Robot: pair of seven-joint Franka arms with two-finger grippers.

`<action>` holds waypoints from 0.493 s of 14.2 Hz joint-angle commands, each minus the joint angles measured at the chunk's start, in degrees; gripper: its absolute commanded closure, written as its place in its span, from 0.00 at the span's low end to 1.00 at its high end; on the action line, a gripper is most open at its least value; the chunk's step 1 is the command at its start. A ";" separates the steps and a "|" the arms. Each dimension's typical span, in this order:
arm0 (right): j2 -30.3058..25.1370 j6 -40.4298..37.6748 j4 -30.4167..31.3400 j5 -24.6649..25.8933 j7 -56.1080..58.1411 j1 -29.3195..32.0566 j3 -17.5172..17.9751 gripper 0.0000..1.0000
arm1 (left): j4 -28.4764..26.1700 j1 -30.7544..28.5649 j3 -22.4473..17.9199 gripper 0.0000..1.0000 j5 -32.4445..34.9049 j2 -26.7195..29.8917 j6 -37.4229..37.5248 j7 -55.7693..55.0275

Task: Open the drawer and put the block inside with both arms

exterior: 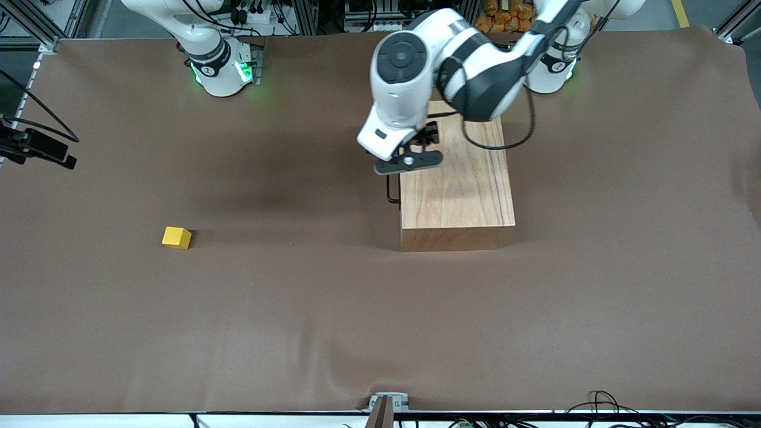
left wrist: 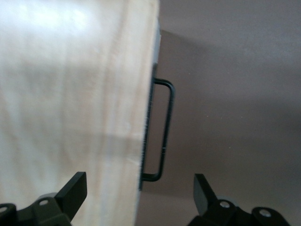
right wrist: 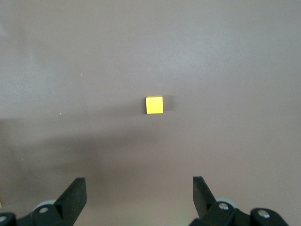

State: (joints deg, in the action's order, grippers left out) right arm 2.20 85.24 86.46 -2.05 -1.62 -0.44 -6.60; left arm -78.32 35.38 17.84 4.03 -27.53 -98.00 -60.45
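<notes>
The light-wood box (exterior: 458,190) lies on the table with its drawer shut. The drawer's black wire handle (exterior: 392,193) sticks out of the side that faces the right arm's end of the table. My left gripper (exterior: 410,161) is open and empty over the box's top edge above the handle. In the left wrist view the box (left wrist: 70,94) and handle (left wrist: 165,132) lie ahead of the left gripper (left wrist: 140,193). The yellow block (exterior: 176,238) sits alone toward the right arm's end. My right gripper (right wrist: 139,195) is open and empty, high over the table, with the block (right wrist: 154,105) below it. The gripper is at the far left edge of the front view.
The brown table cover (exterior: 297,309) spreads between the block and the box. My right gripper juts in at the table's edge at the right arm's end. A small clamp (exterior: 386,404) sits at the edge nearest the front camera.
</notes>
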 commanded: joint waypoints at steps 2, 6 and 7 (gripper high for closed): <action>-1.14 -0.43 1.61 -0.15 0.65 0.96 0.45 0.00 | 4.92 7.31 -3.59 0.00 4.31 -5.24 -2.10 -6.67; -1.06 -0.34 1.52 -0.15 0.65 0.96 0.45 0.00 | 5.63 18.55 -14.82 0.00 4.49 -8.93 -7.11 -9.25; -0.97 -0.34 1.43 -0.06 0.65 0.88 0.45 0.00 | 5.63 20.76 -17.73 0.00 4.49 -9.20 -7.21 -8.64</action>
State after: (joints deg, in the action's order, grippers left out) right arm 2.19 84.86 86.98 -2.05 -1.61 -0.38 -6.67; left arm -74.98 51.81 5.13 7.19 -34.81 -104.81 -68.50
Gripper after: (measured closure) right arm 0.000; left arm 0.000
